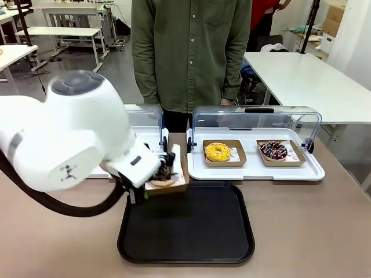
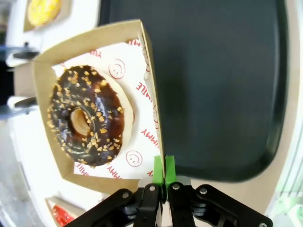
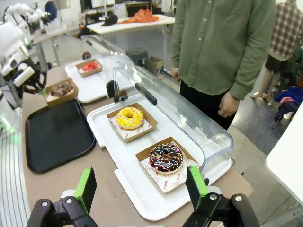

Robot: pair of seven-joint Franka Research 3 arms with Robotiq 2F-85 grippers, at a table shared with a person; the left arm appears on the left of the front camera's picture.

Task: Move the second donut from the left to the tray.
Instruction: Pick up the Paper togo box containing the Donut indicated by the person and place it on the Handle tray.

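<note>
Okay, one black tray (image 1: 191,231) on my table, two white lidded trays (image 1: 255,168) behind it. Four donuts total. My left gripper (image 2: 164,166) pinches the chocolate donut (image 2: 87,116) holder's wall, above the tray's far-left edge. My right gripper (image 3: 142,187) spread wide, holding nothing.

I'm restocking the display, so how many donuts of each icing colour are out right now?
Chocolate with pale sprinkles: 1
Yellow: 1
Dark with multicoloured sprinkles: 1
Red: 1
Total: 4

Red print, partly readable "MILE" and "MMY", on paper liner (image 2: 142,85) under chocolate donut (image 2: 86,116).
</note>
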